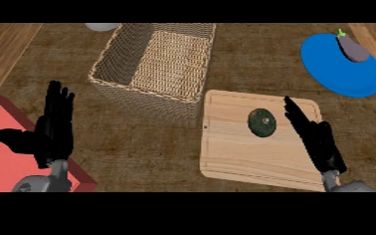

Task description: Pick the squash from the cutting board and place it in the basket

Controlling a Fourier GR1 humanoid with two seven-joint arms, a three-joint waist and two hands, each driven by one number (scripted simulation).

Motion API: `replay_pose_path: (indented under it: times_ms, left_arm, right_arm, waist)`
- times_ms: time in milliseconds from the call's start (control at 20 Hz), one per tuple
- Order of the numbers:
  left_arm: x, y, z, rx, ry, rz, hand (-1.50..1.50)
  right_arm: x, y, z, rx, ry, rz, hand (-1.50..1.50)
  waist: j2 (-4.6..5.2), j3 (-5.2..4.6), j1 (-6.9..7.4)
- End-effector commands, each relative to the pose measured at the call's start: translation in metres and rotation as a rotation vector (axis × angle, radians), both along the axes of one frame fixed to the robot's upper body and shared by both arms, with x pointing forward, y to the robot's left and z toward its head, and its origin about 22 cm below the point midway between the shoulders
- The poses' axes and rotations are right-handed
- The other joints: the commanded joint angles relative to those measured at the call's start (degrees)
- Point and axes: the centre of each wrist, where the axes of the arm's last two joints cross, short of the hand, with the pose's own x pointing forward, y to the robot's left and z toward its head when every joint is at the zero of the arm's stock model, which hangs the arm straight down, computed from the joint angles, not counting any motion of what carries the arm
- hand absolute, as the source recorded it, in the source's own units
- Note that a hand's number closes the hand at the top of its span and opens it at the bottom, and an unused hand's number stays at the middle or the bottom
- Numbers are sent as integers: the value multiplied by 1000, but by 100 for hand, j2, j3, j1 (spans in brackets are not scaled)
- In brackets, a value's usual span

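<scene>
Nearest me, left hand (55, 127) rests at 8 o'clock, fingers straight and apart, partly over a red tray (15, 152). My right hand (317, 139) sits at 4 o'clock over the cutting board (242, 157), fingers straight, holding nothing, tips just right of the squash (262, 122). Squash lies on the board's upper half, approx 3 o'clock from ctr. Further out, wicker basket (117, 64) at 11–12 o'clock. Blue plate (330, 72) w/ an eggplant (354, 49) at 2 o'clock.
</scene>
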Motion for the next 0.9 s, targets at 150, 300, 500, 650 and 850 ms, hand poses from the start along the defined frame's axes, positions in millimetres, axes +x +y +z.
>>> replay_pose_path:
  times_ms: [150,300,500,650,850]
  left_arm:
    - [14,14,36,339,-87,-230,0]
    - [10,12,31,314,-63,-233,0]
    - [23,8,63,473,-79,-448,0]
    - [35,11,68,497,-82,-430,0]
    - [32,25,69,492,-47,-407,0]
  right_arm:
    - [50,73,67,189,-277,251,150]
    - [52,69,81,519,-493,-150,150]
    - [32,199,68,492,-483,203,-150]
    - [36,226,92,333,-569,130,-150]
    - [71,192,108,-44,-643,27,-150]
  waist:
    - [106,90,-11]
    - [-145,397,-695]
    - [106,82,31]
    - [82,63,-108]
    - [4,34,-203]
